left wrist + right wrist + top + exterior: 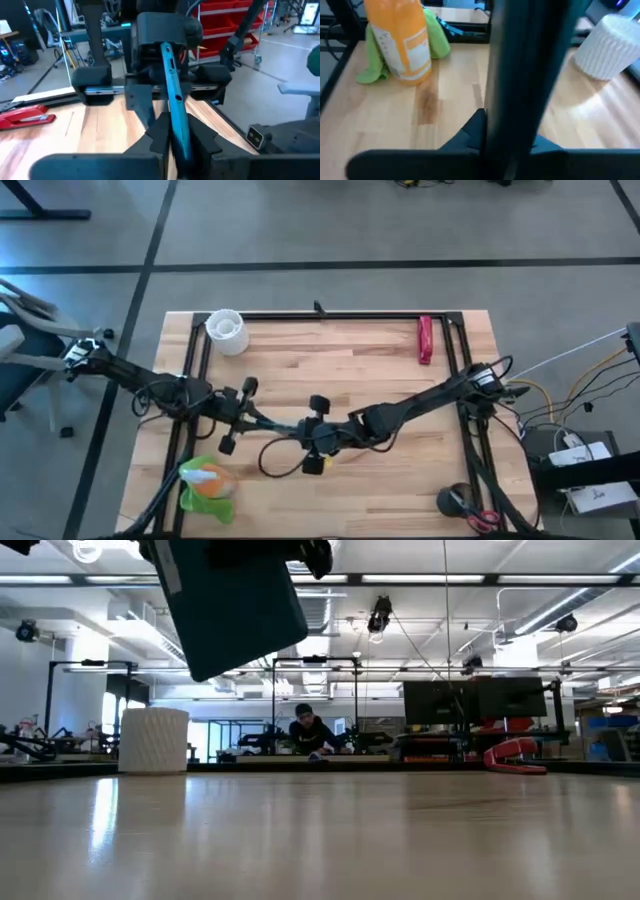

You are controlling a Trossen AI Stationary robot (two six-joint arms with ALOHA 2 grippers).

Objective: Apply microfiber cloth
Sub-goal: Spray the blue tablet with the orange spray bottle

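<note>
A thin dark teal-blue rectangular slab hangs on edge above the table's middle, held at both ends. My left gripper is shut on its left end and my right gripper on its right end. In the low view the slab shows tilted, high above the wood. The lime-green microfiber cloth lies crumpled near the front left corner, touched by no gripper. A small orange bottle with a white top stands against it or on it. My left gripper pinches the slab's near end between its two fingers, one on each flat face, coming level from the table's left. The slab runs away edge-up, clear of the table. My right gripper pinches the slab's opposite end between its two fingers, coming level from the table's right. The slab stands on edge and is lifted clear.
A white ribbed cup stands at the far left and a red stapler at the far right. Black frame rails run along the table's edges. Cables lie off the right side. A person shows far back in the room.
</note>
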